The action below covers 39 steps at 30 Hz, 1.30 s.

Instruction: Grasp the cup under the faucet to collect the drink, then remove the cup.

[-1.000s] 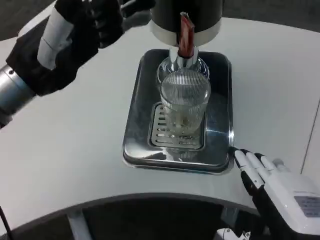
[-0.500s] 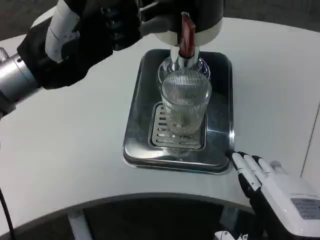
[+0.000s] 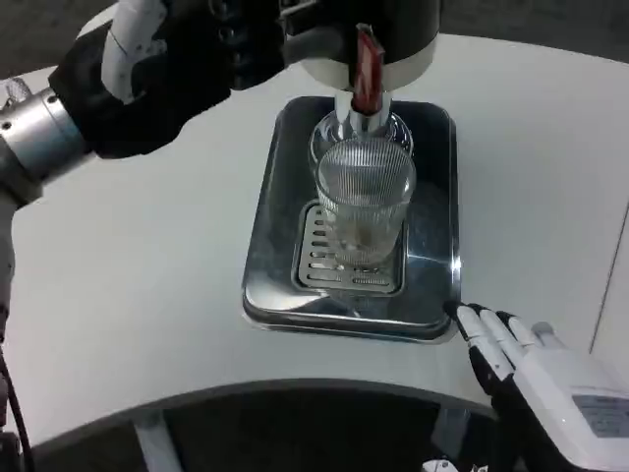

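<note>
Glass cup (image 3: 362, 208) sat untouched under the faucet (image 3: 366, 69); left hand (image 3: 211, 44) hung high off to the upper left, grip unclear, right hand (image 3: 511, 344) waited open.

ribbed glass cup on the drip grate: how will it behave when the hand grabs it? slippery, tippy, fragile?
The cup looks like clear ribbed glass, so probably rigid and breakable; grip firmly but gently. The ribs may give the fingers some purchase, though glass can be slick if wet. It stands upright on the slotted grate of the metal tray and is fairly tall, so a sideways nudge might tip it.
</note>
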### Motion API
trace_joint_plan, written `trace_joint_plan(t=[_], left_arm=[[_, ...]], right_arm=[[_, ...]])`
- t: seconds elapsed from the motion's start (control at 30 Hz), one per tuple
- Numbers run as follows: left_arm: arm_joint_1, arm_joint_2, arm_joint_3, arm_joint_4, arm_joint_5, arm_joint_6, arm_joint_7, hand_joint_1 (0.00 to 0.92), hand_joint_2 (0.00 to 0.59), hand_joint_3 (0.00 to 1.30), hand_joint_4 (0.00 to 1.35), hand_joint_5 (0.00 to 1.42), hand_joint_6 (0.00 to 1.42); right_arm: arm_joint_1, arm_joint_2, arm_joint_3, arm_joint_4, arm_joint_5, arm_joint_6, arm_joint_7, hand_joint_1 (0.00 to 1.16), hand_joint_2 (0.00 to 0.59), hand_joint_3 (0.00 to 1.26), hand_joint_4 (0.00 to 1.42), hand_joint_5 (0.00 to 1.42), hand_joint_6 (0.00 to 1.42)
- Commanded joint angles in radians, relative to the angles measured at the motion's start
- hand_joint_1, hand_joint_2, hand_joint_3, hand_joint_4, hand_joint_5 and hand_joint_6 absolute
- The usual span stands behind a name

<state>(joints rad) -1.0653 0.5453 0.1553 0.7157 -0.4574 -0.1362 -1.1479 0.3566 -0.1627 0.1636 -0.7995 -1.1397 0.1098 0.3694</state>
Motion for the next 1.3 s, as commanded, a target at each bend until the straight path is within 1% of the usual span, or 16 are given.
trace_joint_plan(t=[0.03, 0.37, 0.7, 0.93, 1.13, 1.3], left_arm=[[-0.055, -0.017, 0.004, 0.061, 0.027, -0.043, -0.029, 0.0, 0.038, 0.06, 0.0, 0.05, 0.07], [-0.147, -0.058, 0.001, 0.176, 0.063, -0.096, -0.075, 0.0, 0.038, 0.07, 0.0, 0.05, 0.08], [-0.212, -0.094, -0.004, 0.261, 0.096, -0.133, -0.11, 0.0, 0.038, 0.08, 0.0, 0.07, 0.09], [-0.247, -0.106, -0.008, 0.308, 0.114, -0.16, -0.119, 0.0, 0.038, 0.08, 0.0, 0.08, 0.1], [-0.273, -0.11, -0.009, 0.339, 0.139, -0.193, -0.131, 0.0, 0.042, 0.1, 0.0, 0.1, 0.1], [-0.278, -0.104, -0.02, 0.35, 0.159, -0.233, -0.142, 0.0, 0.044, 0.11, 0.02, 0.12, 0.12]], right_arm=[[0.016, 0.007, -0.001, -0.018, -0.008, 0.002, -0.002, 0.51, 0.322, 0.0, 0.0, 0.0, 0.0], [0.017, 0.015, 0.0, -0.018, -0.017, 0.003, -0.005, 0.51, 0.322, 0.0, 0.0, 0.0, 0.0], [0.022, 0.022, -0.003, -0.016, -0.019, 0.001, -0.012, 0.51, 0.322, 0.0, 0.0, 0.0, 0.0], [0.024, 0.023, -0.005, -0.017, -0.018, 0.0, -0.013, 0.51, 0.322, 0.0, 0.0, 0.0, 0.0], [0.01, 0.025, -0.006, -0.011, -0.013, 0.002, -0.011, 0.51, 0.322, 0.0, 0.0, 0.0, 0.0], [-0.045, 0.027, -0.019, 0.016, 0.003, 0.01, -0.014, 0.51, 0.322, 0.0, 0.0, 0.0, 0.0]])
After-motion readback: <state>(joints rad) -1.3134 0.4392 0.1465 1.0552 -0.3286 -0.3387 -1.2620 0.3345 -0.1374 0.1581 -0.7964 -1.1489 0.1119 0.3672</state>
